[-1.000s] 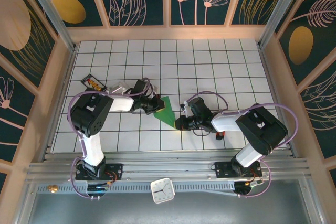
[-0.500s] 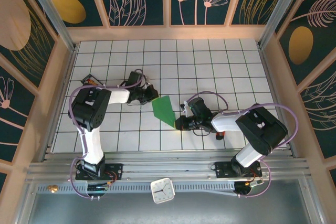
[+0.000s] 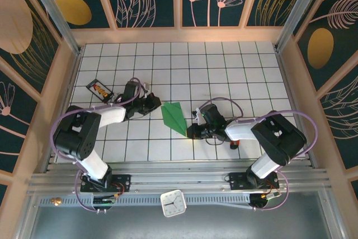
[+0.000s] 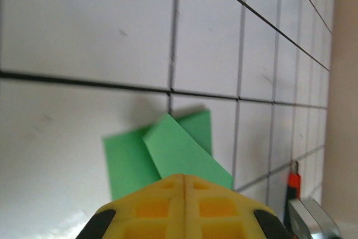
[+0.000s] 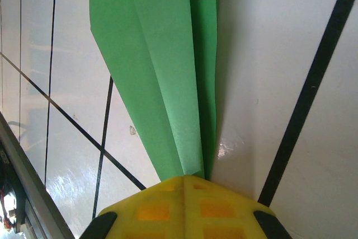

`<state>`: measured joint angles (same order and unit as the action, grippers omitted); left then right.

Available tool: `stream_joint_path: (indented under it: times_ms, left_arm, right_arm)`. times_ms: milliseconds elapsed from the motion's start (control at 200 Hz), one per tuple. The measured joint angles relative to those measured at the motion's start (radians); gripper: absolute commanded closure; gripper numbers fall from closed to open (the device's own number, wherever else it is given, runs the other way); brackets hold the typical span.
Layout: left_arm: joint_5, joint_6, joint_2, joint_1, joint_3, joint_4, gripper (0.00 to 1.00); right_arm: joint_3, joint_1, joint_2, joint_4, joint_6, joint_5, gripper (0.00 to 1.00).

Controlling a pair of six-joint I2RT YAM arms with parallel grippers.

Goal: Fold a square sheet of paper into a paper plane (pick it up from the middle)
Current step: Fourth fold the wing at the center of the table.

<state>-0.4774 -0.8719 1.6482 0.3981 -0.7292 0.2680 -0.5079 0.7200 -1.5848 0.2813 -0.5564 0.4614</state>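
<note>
Just below the middle of the top view, the paper plane (image 3: 174, 117) lies flat on the white tiled table (image 3: 224, 71), a slim green dart with its blunt end toward the upper left and its nose toward the lower right. In the right wrist view its layers and long centre crease narrow down to the bottom of the frame and vanish between the yellow fingers. So your right gripper (image 3: 192, 131) is clamped on the nose.

Your left gripper (image 3: 155, 104) sits just beside the blunt end, to its left, and looks apart from the paper. In the left wrist view its two yellow pads (image 4: 162, 208) meet along a thin seam, so the jaws are closed on nothing, with the green tail just ahead of them.

The folding looks nearly finished. What seems left is to firm the creases and then take the plane at its middle. Let the nose pinch act as the anchor and do not twist it, or the layers may fan apart. If you press with the left, come in low and slide along the centre crease toward the nose, not across it. For the middle pickup, open the left jaws first and straddle the crease.
</note>
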Motion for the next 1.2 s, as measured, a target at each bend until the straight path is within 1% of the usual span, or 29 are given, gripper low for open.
stream_joint_path:
  times_ms: [175,255,560,716,826,1136,1201]
  left_arm:
    - [-0.045,-0.044,0.014,0.109,0.022,0.051,1.0]
    - [-0.068,-0.056,0.034,0.132,0.021,0.079,1.0]
    - [-0.083,-0.045,0.159,0.134,-0.058,0.082,1.0]
    - [-0.061,-0.014,0.214,0.134,-0.089,0.058,1.0]
    - [-0.042,0.01,0.224,0.134,-0.089,0.028,1.0]
    - [-0.041,0.062,0.232,0.132,-0.114,-0.011,1.0]
    - [-0.041,0.074,0.233,0.132,-0.119,-0.021,1.0]
  right_arm:
    - [-0.002,0.0,0.0,-0.003,0.0,0.0,1.0]
    - [-0.002,0.0,0.0,-0.003,0.0,0.0,1.0]
    - [-0.003,0.0,0.0,-0.005,0.0,0.0,1.0]
    - [-0.008,0.0,0.0,-0.016,0.0,0.0,1.0]
    - [-0.013,0.0,0.0,-0.024,0.0,0.0,1.0]
    - [-0.039,0.01,0.011,-0.082,0.0,-0.019,1.0]
    - [-0.044,0.011,0.027,-0.121,0.001,-0.027,0.98]
